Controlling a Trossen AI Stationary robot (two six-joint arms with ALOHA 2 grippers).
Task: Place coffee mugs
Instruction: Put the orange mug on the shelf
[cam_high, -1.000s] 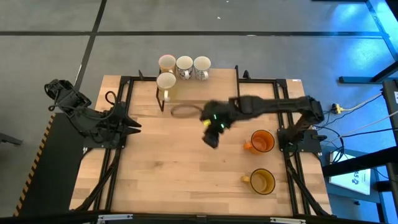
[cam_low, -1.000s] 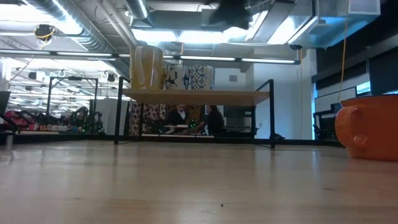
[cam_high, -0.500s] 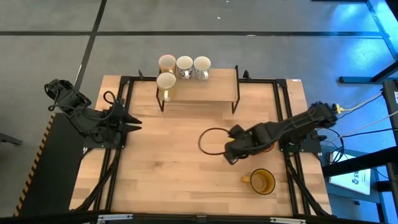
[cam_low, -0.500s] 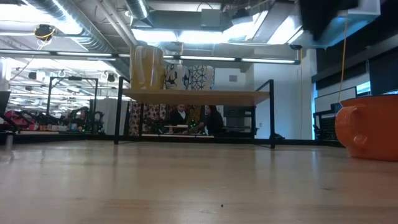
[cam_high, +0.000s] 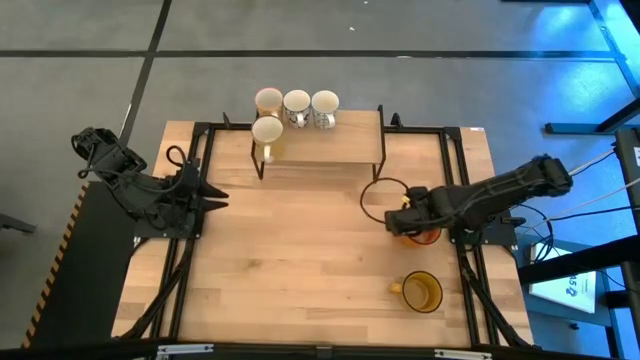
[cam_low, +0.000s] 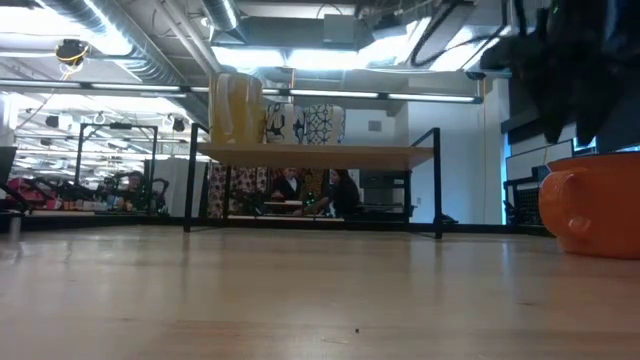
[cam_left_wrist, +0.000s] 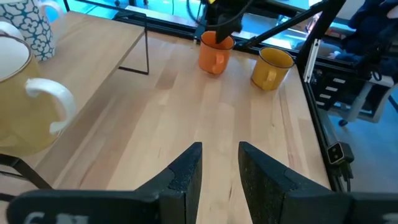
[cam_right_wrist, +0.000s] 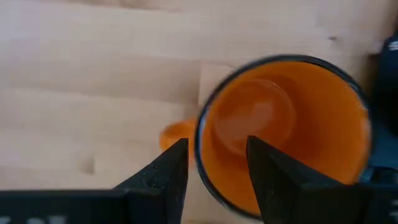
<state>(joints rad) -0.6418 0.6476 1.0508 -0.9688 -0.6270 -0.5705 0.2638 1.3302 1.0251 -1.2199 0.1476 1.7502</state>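
Orange mug (cam_right_wrist: 280, 130) sits directly beneath the narrowly parted right gripper (cam_right_wrist: 214, 165).

Bright ceiling strip lights (cam_low: 300, 55) glare at twelve o'clock in the low view, backlighting the scene. The orange mug (cam_right_wrist: 283, 130) blurs softly. Blue light tints the floor (cam_high: 560, 60) at two o'clock overhead.

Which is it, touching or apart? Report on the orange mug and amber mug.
Apart. The left wrist view shows bare wood between the orange mug and the amber mug.
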